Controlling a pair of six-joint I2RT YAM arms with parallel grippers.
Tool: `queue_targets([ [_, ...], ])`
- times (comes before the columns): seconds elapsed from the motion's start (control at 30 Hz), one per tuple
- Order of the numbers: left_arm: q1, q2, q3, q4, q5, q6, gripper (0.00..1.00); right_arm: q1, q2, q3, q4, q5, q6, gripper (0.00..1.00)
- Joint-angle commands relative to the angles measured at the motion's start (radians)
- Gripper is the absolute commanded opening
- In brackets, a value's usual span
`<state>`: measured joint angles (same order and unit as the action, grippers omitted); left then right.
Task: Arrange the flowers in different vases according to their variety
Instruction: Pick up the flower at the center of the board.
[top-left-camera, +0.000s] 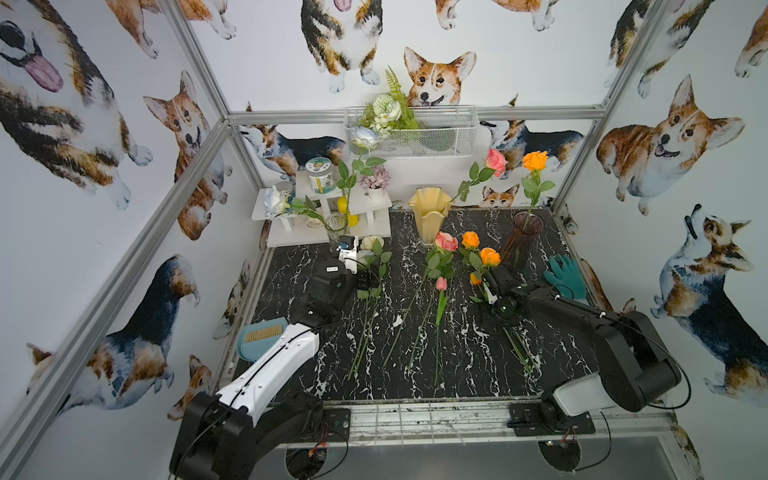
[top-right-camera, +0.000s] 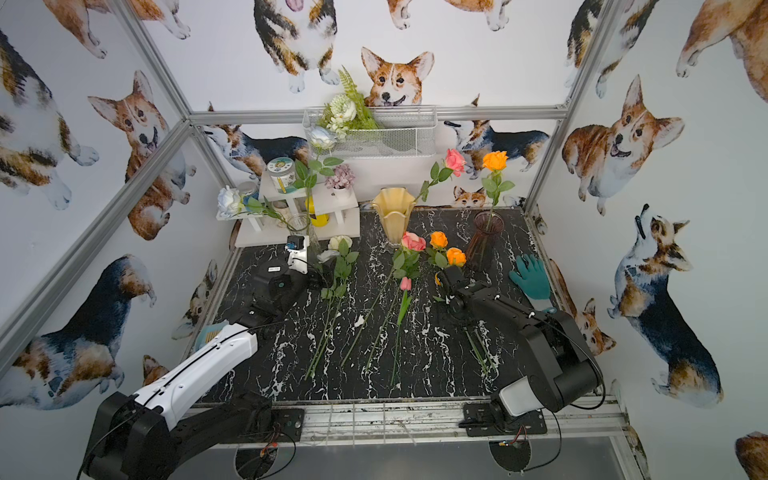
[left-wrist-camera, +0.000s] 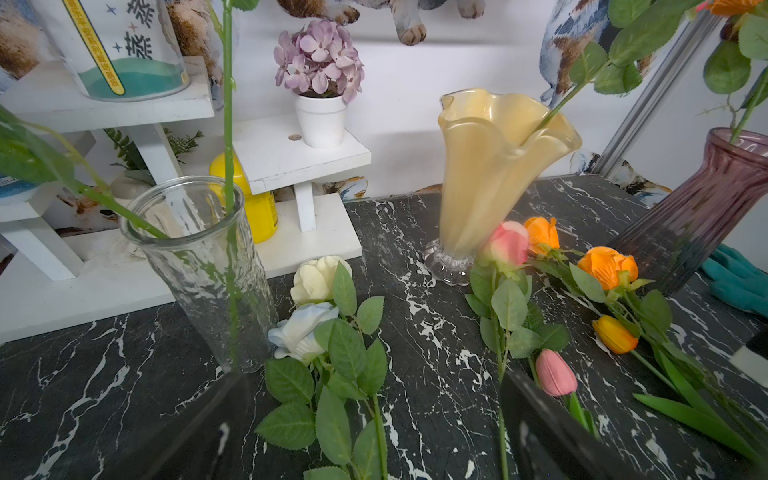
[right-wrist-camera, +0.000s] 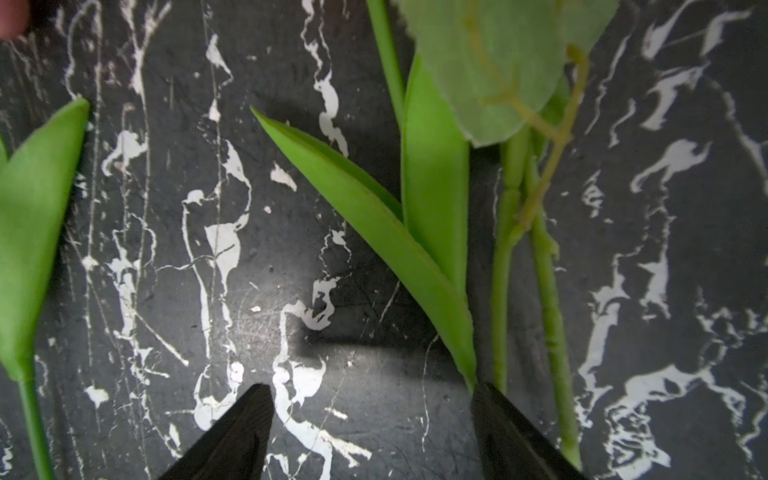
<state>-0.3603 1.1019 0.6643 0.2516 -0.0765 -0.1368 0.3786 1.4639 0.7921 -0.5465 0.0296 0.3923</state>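
Two white roses are stood in the clear vase (top-left-camera: 336, 226), grouped by variety. The left gripper (left-wrist-camera: 372, 376) is poised over the white roses (left-wrist-camera: 316, 278) lying on the bench (top-left-camera: 457, 374), fingers (left-wrist-camera: 548, 436) spread. One pink rose is lodged in the cream vase (top-left-camera: 429, 216). The right gripper (right-wrist-camera: 372, 390) is held low beside the orange tulip (left-wrist-camera: 615, 334), fingers (right-wrist-camera: 232, 440) spread, nothing pinched. One orange rose is kept in the purple vase (top-left-camera: 524, 237).
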Motion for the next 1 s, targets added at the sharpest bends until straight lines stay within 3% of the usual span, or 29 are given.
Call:
queue_targets([
  [0.0, 0.000, 0.000, -0.002, 0.030, -0.010, 0.001, 1.00, 0.000, 0.013, 0.001, -0.001, 0.026, -0.007, 0.81],
  [0.3, 0.000, -0.003, -0.005, 0.030, -0.012, 0.002, 1.00, -0.002, 0.043, 0.000, -0.011, 0.107, 0.014, 0.82],
  [0.57, 0.000, -0.007, -0.009, 0.028, -0.014, 0.002, 1.00, 0.000, 0.087, -0.022, 0.022, 0.078, 0.004, 0.82],
  [0.97, -0.001, -0.001, -0.006, 0.028, -0.008, -0.006, 1.00, 0.082, 0.078, -0.006, 0.016, -0.054, 0.014, 0.69],
])
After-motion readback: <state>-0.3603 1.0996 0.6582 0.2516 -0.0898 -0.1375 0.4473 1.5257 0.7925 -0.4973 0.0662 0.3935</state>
